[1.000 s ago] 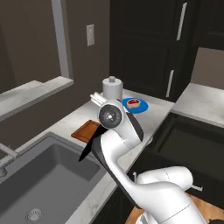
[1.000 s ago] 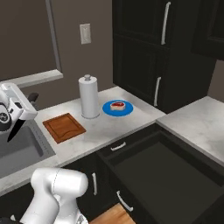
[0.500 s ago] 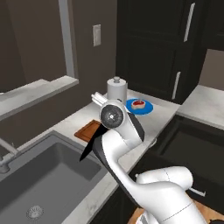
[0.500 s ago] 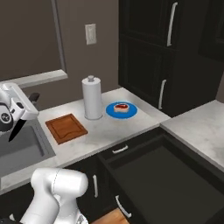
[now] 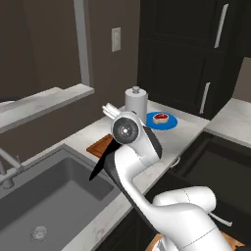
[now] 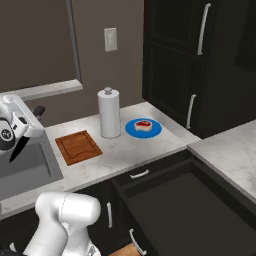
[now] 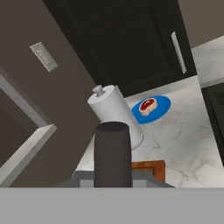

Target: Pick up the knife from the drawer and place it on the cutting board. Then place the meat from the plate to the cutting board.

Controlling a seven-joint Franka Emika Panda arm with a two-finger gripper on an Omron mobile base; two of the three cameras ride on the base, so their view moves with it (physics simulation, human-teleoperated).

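Overhead, arm bent above the sink (image 5: 54,196), end effector (image 6: 22,131) clamped on the knife (image 5: 101,164), blade down.

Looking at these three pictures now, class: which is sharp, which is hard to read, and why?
Left base view: evenly lit, the arm hides much of the cutting board. Right base view: sharp, soft shadows, the drawer interior nearly black. Hand view: tilted, the knife handle looms large against the counter.

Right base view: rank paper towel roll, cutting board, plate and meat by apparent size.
1. Cutting board and paper towel roll: look about alike, so no ranking; the board lies flat and nearer the camera, the roll stands upright.
2. Plate.
3. Meat, clearly smallest, resting on the plate.
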